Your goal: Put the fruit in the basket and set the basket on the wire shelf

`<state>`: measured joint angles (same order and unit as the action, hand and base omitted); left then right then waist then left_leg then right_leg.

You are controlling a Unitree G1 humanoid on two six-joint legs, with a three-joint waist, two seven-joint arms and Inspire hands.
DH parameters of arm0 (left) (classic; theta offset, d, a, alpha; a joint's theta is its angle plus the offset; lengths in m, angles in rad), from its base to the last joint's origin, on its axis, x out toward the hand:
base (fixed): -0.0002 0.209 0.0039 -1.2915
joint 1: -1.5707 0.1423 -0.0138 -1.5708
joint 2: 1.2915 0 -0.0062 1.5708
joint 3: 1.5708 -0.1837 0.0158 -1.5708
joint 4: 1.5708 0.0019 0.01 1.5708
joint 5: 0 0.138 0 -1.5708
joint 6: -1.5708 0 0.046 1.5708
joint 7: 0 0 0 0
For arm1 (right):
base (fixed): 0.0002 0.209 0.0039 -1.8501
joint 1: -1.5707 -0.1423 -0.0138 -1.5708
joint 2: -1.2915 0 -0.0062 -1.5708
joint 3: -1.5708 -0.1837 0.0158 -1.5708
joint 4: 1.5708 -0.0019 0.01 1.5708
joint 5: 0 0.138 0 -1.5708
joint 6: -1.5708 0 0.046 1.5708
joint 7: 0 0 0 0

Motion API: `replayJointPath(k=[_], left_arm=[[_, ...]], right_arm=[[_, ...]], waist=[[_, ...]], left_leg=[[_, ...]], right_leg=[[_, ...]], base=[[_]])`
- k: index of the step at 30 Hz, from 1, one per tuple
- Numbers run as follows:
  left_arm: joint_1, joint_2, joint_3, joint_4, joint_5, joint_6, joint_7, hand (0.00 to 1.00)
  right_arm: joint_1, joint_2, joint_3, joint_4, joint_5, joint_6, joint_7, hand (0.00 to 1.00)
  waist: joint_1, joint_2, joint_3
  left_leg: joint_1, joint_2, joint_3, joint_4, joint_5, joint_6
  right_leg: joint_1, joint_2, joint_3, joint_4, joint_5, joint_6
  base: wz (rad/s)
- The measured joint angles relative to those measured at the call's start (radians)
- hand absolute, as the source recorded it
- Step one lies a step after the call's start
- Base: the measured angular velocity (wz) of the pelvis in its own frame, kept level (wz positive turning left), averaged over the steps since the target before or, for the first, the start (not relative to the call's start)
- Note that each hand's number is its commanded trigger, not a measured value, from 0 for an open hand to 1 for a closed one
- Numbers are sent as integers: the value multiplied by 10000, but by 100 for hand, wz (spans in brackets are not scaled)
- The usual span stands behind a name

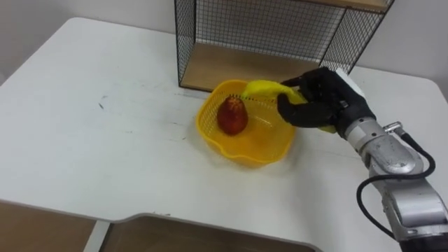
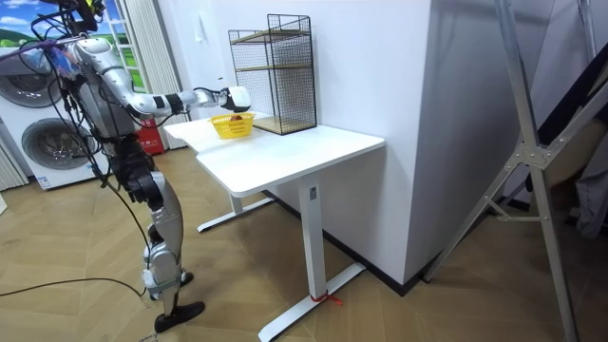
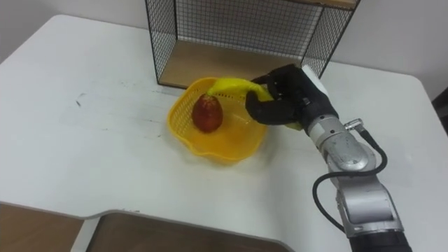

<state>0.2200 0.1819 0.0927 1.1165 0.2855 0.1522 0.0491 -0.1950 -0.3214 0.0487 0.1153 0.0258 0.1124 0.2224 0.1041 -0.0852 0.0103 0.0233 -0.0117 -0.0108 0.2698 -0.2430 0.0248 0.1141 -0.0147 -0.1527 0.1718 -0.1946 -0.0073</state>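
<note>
A yellow plastic basket (image 1: pixel 246 148) (image 3: pixel 210 149) (image 2: pixel 231 126) sits on the white table in front of the wire shelf (image 1: pixel 280 35) (image 3: pixel 245 31) (image 2: pixel 283 71). A red fruit (image 1: pixel 232 116) (image 3: pixel 207 113) lies inside it, left of centre. My right hand (image 1: pixel 318 101) (image 3: pixel 287 98) (image 2: pixel 233 97), black, hovers over the basket's right rim, its fingers curled round a yellow banana (image 1: pixel 263 88) (image 3: pixel 234 85). The banana's tip reaches out over the inside of the basket. Much of the banana is hidden inside the hand.
The white table (image 1: pixel 105 126) (image 3: pixel 84 140) (image 2: pixel 294 152) has free room to the left and front of the basket. The shelf has a wooden floor (image 1: pixel 231 66) and a wooden upper board. In the room view I stand at the table's left end, beside washing machines (image 2: pixel 38 142).
</note>
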Motion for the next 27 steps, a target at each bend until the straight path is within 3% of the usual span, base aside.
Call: replayJointPath(k=[7,8,9,10,27], left_arm=[[21,11,-14,-223,3,-3,0,0],[25,10,-15,-225,3,-3,0,0],[45,23,-118,-257,3,1,1,0],[62,33,-210,-295,3,2,1,0],[52,30,-406,-415,11,5,5,0]], right_arm=[[0,5,183,164,-318,134,214,98],[0,6,184,164,-318,136,213,71],[0,6,184,165,-313,136,213,11],[0,6,184,166,-312,136,213,0],[0,47,406,179,-788,150,198,0]], waist=[[147,-13,2],[166,-17,-1],[175,-18,-2],[176,-19,-3],[217,29,16]], left_leg=[[-29,-3,-11,-15,-1,0],[-25,-3,-5,-11,-1,0],[-23,-3,2,-7,-1,-1],[-22,-3,2,-6,-1,-1],[-48,-9,-50,12,-1,-1]], right_leg=[[10,-1,-25,7,0,0],[14,0,-25,7,0,0],[18,1,-31,7,0,0],[18,1,-32,7,0,0],[54,-3,-182,-1,0,0]], base=[[0],[0],[0],[0],[1]])
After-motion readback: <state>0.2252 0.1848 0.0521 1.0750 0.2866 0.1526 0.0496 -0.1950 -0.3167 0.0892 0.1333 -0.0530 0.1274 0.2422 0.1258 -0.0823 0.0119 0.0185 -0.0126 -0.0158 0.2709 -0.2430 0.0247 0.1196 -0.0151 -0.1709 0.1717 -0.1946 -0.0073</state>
